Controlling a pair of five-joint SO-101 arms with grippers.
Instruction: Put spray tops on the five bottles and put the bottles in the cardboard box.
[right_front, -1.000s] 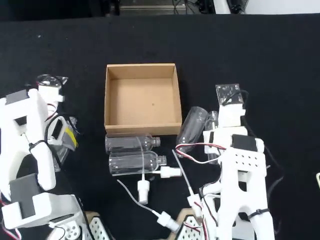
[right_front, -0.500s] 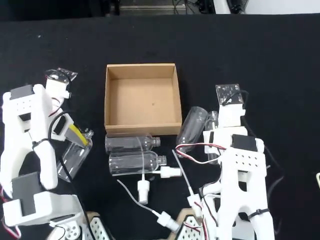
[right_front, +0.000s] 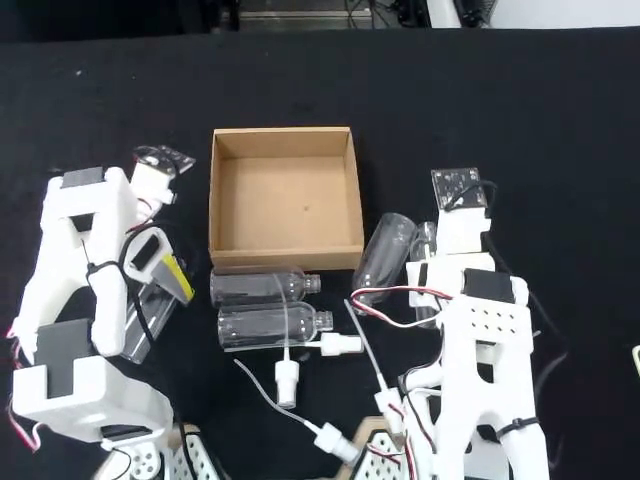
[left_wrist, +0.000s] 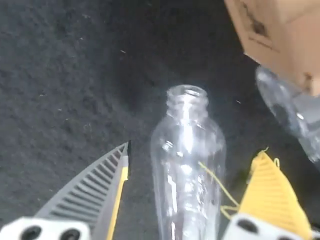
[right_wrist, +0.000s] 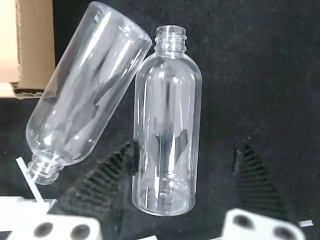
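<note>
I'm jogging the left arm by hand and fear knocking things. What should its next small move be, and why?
Probably close the left gripper on the bottle. The bottle lies between its open fingers with a gap on each side, and its neck is bare, so it likely needs a firm hold before one of the loose spray tops can go on.

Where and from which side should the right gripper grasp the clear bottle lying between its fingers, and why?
Grip the clear bottle across its straight cylindrical body, toward the base, coming down from above. It lies flat on its side, and the open right gripper straddles it there. Its shoulder tapers, and the second bottle crowds it at that end, so stay clear of the neck.
</note>
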